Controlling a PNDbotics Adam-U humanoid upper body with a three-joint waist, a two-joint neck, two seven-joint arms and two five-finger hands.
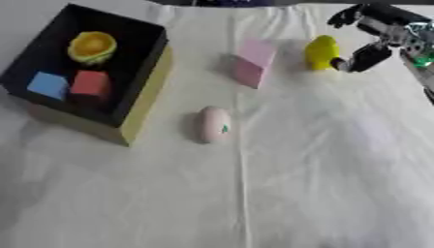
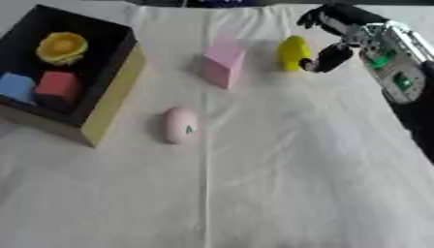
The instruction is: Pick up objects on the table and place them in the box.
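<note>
Only the right arm is being shown, coming in from the upper right corner. The forearm (image 2: 396, 72), silver with some green bits, is being angled down and inward across the far side of the scene. The right hand (image 2: 332, 36) is being held out at its end, black fingers (image 2: 315, 18) being curled over at the top and the thumb (image 2: 325, 59) being hooked underneath. The left arm and hand aren't being shown in either view.
</note>
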